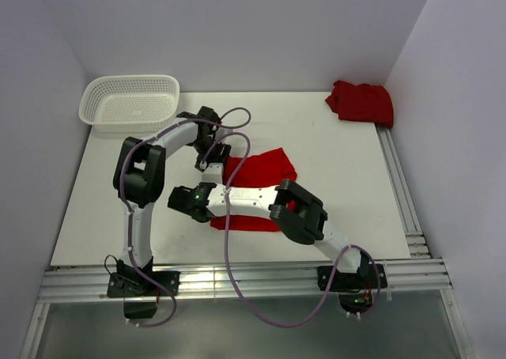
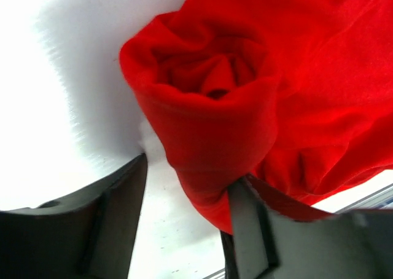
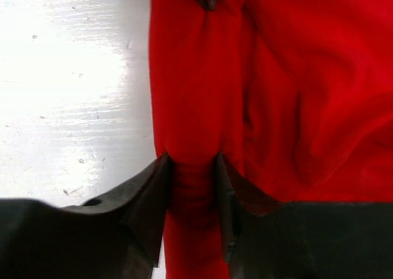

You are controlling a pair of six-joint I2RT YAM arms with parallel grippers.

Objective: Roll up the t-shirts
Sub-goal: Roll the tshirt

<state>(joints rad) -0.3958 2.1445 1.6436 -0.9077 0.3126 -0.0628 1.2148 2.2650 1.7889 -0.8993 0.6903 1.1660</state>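
T-shirt [image 1: 265,169] partly rolled into a tight red tube.

My left hand [image 2: 190,171] straddles the red t-shirt [image 2: 209,125], rolled with its spiral end facing me. One finger touches it and the other stands apart over the white table [image 2: 37,137].

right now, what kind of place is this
Probably a robot test cell: a white table boxed in by plain walls, two arms bolted to metal rails, a basket and a red t-shirt as props.
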